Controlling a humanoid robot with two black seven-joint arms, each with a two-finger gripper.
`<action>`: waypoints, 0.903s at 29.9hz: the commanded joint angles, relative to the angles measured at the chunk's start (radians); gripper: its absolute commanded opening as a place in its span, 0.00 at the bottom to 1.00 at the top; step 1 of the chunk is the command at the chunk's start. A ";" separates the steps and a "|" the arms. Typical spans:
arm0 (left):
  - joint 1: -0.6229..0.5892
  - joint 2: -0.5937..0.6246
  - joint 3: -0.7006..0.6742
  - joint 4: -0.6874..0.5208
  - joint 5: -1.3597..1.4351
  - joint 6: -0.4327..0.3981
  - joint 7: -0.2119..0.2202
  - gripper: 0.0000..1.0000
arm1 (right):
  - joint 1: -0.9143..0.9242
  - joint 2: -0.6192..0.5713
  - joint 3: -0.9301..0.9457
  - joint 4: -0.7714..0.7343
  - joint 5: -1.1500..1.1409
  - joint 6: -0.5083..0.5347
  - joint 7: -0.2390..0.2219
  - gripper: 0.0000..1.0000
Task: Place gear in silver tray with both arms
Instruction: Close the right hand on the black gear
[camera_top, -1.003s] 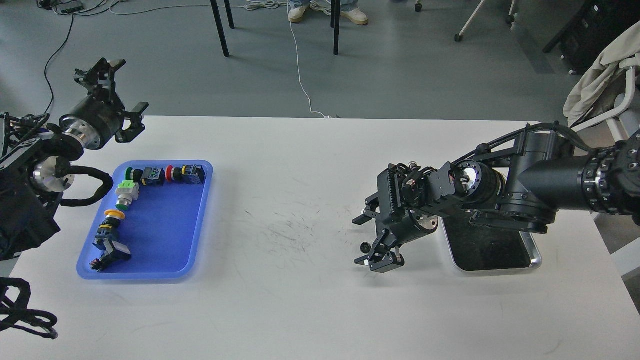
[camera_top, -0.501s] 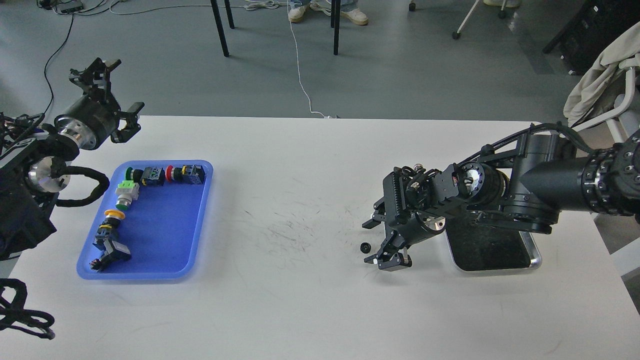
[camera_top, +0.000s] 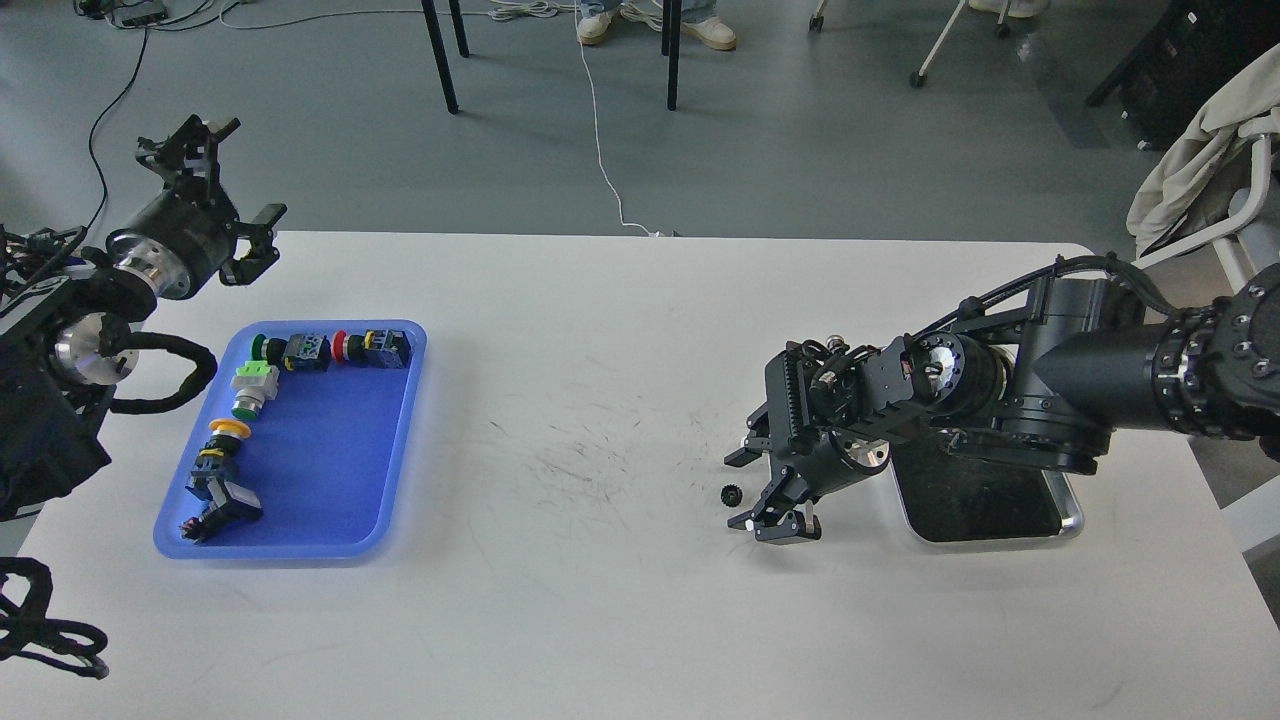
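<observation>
A small black gear (camera_top: 729, 494) lies on the white table (camera_top: 600, 600), apart from any finger. My right gripper (camera_top: 752, 490) is open and empty just right of the gear, its jaws spread with the gear at their mouth. The silver tray (camera_top: 1072, 520) sits behind that gripper at the right, its dark floor partly hidden by my right arm (camera_top: 1080, 375). My left gripper (camera_top: 228, 185) is open and empty, held high over the table's far left corner, far from the gear.
A blue plastic tray (camera_top: 330, 480) at the left holds several coloured push-button switches along its far and left sides. Chair legs and cables stand on the floor beyond the table. A cloth-draped chair (camera_top: 1210, 150) stands at the far right.
My right gripper has drawn back to the right, so the gear now lies between its fingertips. My left gripper has shifted slightly left.
</observation>
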 joint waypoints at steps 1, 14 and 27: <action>-0.001 0.000 0.000 0.000 0.000 0.000 0.001 0.99 | 0.003 0.006 0.000 -0.002 0.000 0.000 0.000 0.56; 0.001 0.000 0.000 0.000 0.000 0.000 0.000 0.99 | 0.001 0.014 -0.008 -0.007 -0.001 0.009 0.000 0.42; 0.001 -0.002 0.001 0.000 0.000 0.000 0.000 0.99 | 0.000 0.014 -0.008 -0.015 -0.004 0.009 0.000 0.22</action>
